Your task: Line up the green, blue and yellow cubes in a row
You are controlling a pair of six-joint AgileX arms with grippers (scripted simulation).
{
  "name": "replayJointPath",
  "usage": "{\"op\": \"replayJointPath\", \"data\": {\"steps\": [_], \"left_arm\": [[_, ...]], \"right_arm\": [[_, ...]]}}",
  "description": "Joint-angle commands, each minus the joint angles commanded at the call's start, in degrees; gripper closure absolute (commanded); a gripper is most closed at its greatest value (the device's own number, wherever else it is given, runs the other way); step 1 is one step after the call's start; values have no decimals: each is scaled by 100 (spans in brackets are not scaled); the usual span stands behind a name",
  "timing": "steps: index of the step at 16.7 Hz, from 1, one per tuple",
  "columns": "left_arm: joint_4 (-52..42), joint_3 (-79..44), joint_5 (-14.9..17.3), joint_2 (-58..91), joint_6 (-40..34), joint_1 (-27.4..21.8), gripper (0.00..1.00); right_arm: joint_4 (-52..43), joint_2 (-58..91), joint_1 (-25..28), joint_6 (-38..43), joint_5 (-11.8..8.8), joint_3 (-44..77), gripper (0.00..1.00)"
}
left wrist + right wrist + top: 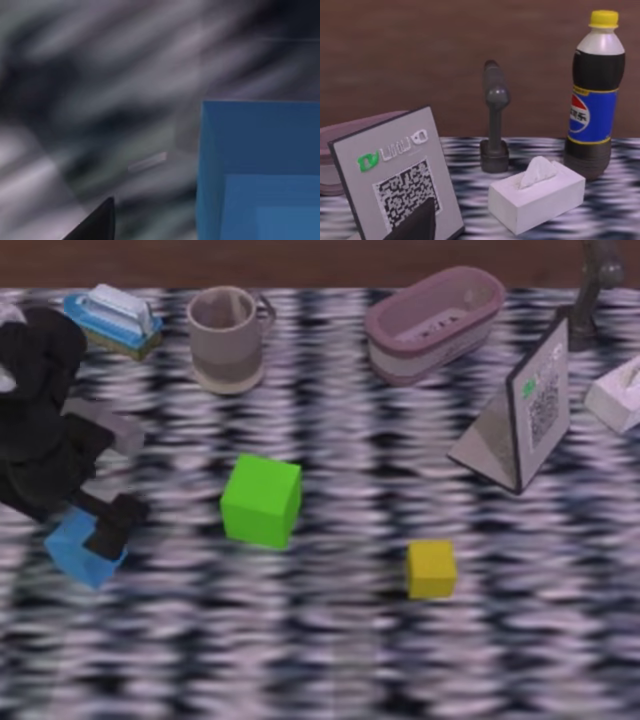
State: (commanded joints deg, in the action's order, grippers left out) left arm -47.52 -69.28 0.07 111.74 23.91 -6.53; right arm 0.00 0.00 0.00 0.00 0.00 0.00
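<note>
The green cube (261, 501) sits left of the table's middle. To its right and nearer the front edge is the small yellow cube (431, 569). The blue cube (75, 552) lies at the far left. My left gripper (105, 530) hangs right over it and covers part of its top. In the left wrist view the blue cube (260, 165) fills one side, and one dark fingertip (100, 220) stands apart from it with carpet-like table showing between. That gripper is open. My right gripper (470, 235) is outside the top view, open and holding nothing.
Along the back stand a blue block with a white top (113, 315), a mug (226, 337), a pink tub (433, 322), a QR-code sign (530, 405) and a tissue box (620, 395). A cola bottle (594, 100) and a dark tool (495, 120) stand behind the tissue box.
</note>
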Motion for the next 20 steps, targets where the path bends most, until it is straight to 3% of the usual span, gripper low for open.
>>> {"op": "replayJointPath", "data": {"steps": [4, 9, 20], "left_arm": [[785, 407, 2, 374, 14, 6, 0], [896, 468, 3, 430, 16, 7, 0], [896, 468, 3, 430, 16, 7, 83]], "right_arm": [[0, 0, 0, 0, 0, 0, 0], [0, 0, 0, 0, 0, 0, 0], [0, 0, 0, 0, 0, 0, 0]]}}
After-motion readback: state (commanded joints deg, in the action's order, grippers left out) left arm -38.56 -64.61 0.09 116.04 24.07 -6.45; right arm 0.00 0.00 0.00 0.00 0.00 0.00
